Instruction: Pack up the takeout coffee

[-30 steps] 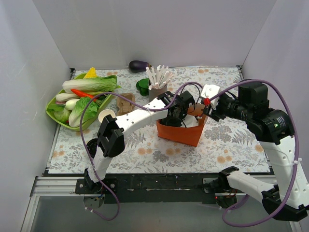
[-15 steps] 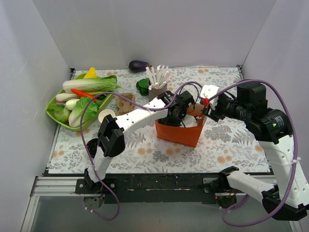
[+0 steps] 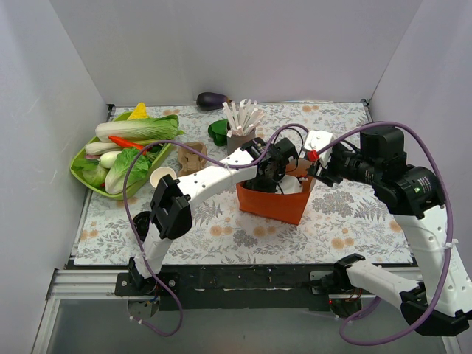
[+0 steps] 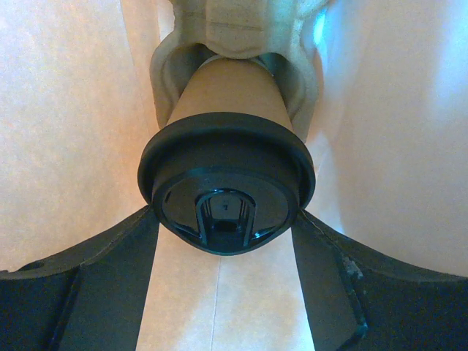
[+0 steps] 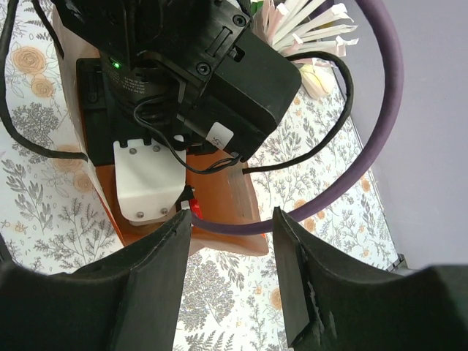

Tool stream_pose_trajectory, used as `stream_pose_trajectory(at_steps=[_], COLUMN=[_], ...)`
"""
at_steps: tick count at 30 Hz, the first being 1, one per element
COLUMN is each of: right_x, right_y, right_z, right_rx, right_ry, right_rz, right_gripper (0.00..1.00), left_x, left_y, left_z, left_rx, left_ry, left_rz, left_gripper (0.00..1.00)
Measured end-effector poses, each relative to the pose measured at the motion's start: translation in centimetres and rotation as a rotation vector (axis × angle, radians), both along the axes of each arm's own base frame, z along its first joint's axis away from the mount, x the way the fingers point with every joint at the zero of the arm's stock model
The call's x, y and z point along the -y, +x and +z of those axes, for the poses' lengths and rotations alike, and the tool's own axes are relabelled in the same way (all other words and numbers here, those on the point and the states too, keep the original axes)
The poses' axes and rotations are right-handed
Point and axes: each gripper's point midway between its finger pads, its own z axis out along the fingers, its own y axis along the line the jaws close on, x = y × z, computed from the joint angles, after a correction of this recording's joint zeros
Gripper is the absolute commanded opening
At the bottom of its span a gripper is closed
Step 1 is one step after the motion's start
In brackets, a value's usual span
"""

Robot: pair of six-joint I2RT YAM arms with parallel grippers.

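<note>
Fingers (image 4: 102,270) of left gripper (image 4: 224,216) closed halfway onto black lid (image 4: 227,164) of coffee cup (image 4: 230,95), cup deep inside orange bag (image 3: 274,206), base seated in pulp tray (image 4: 234,29). By bag rim, right gripper (image 5: 232,227) half spread, holding nothing.

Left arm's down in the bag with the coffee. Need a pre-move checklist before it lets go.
1. Coffee cup inside the orange bag: ok.
2. Cup base in the pulp carrier pocket: ok, though how deep it sits cannot be told.
3. Black lid on the cup: ok.
4. Left gripper fingers against both sides of the lid: ok.
5. Bag upright on the table: ok.
6. Right gripper steadying the bag: cannot tell; its jaws stand open by the rim.
</note>
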Motion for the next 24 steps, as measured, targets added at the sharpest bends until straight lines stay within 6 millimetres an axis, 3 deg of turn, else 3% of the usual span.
stream_pose_trajectory(at_steps=[2,8,16,17,24], right_x=[0.0,0.0,-0.04,-0.05,-0.05], right_y=[0.0,0.01,0.09,0.09,0.1], right_z=[-0.04,-0.02,0.07,0.07,0.08], right_rx=[-0.001,0.0,0.005,0.004,0.005], right_ry=[-0.001,0.0,0.002,0.002,0.002], right_rz=[0.0,0.0,0.0,0.0,0.0], right_gripper=[0.57,0.56,0.57,0.57,0.57], left_x=[0.02,-0.11,-0.24,-0.23,-0.18], left_y=[-0.01,-0.15,-0.35,-0.36,-0.44], left_z=[0.05,0.24,0.27,0.26,0.29], left_rx=[-0.001,-0.006,-0.015,-0.016,-0.02], left_ry=[-0.001,0.001,0.005,0.004,0.0], left_rz=[0.004,0.013,0.016,0.017,0.021], left_gripper=[0.68,0.8,0.89,0.98,0.98])
